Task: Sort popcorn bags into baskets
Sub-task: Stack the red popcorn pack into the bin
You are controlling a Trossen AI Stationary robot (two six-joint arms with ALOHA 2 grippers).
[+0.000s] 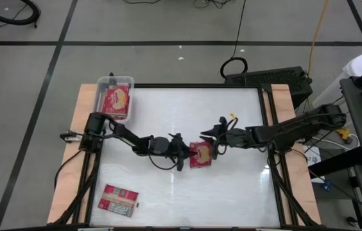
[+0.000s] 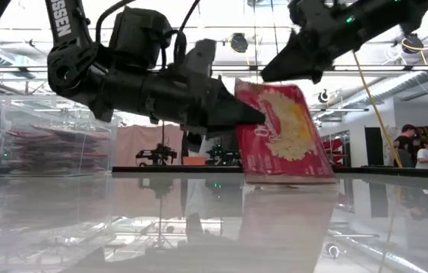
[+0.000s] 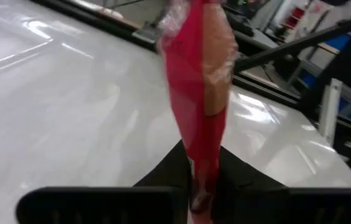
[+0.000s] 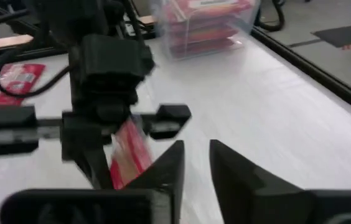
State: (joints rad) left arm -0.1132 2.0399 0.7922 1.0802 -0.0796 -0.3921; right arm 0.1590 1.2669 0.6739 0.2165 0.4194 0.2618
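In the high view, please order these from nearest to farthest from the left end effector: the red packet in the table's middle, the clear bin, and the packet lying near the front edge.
1. The red packet in the middle, at the left end effector, standing on edge.
2. The lying packet, near the front-left corner.
3. The clear bin, at the far-left corner, with packets inside.
The last two differ only modestly.
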